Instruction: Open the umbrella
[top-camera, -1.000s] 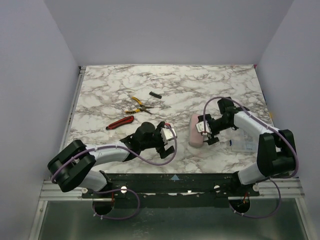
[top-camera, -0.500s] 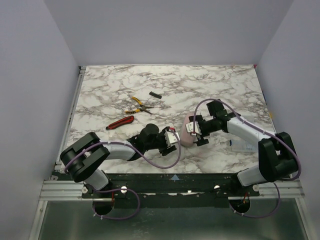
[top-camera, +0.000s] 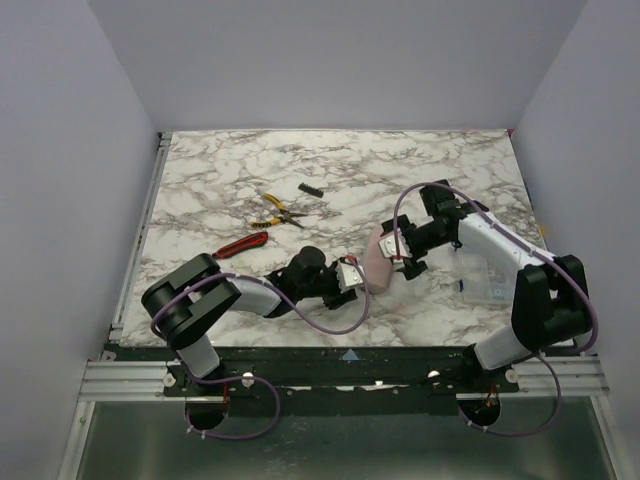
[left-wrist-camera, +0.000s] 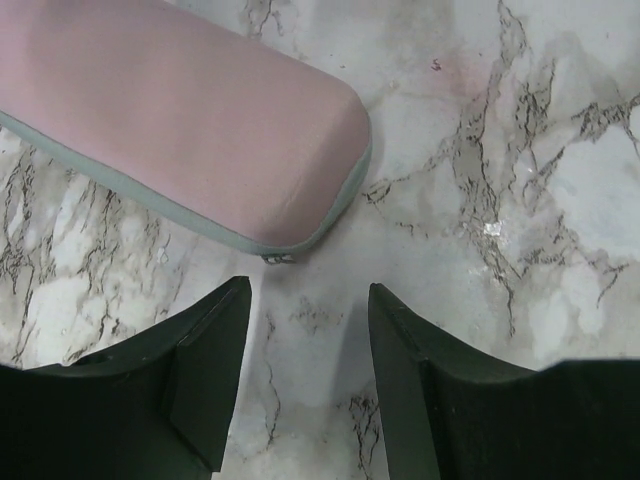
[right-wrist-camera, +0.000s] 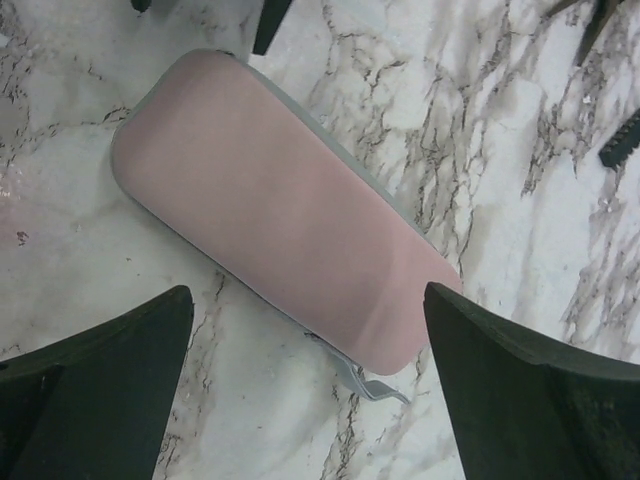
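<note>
Umbrella (top-camera: 377, 262) in closed pink zip case lies flat on desk (top-camera: 220, 190), front centre. Left claw (left-wrist-camera: 305, 300) part open, empty, beside its end. Right claw (right-wrist-camera: 305, 298) wide open, empty, above it.

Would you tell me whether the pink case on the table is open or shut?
Shut: the pink case lies flat, its grey zipper seam closed along every edge the wrist views show.
</note>
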